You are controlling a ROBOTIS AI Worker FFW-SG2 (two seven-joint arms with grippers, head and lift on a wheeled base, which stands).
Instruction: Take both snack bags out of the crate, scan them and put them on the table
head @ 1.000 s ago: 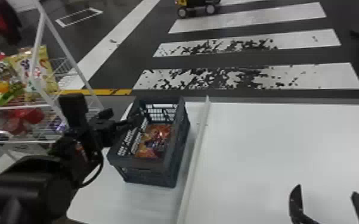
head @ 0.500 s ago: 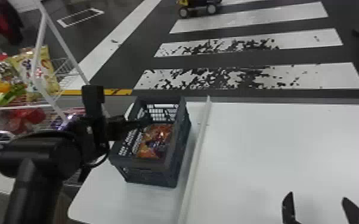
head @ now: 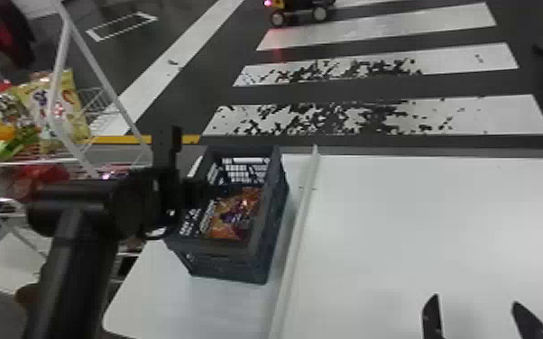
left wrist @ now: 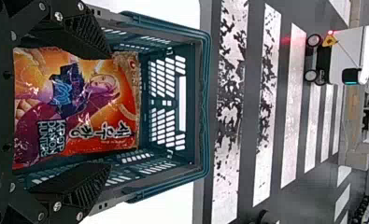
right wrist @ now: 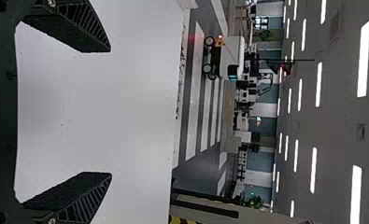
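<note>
From the head view, can make out a crate (head: 225, 263) on the tabletop (head: 419, 225) near 7 o'clock, snack bag (head: 239, 212) inside, left pincer (head: 205, 189) near 8 o'clock by the rim. In the left wrist view, get far more of the bag's orange-and-purple front, between the widely parted fingers of the left pincer (left wrist: 108, 109); can't tell about contact. Towards 4 o'clock, see the right pincer (head: 476, 299), wide apart, holding nothing.

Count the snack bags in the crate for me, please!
I can see 1: the orange, red and purple snack bag inside the crate, by the open left pincer. Another bag may be hidden underneath it.
</note>
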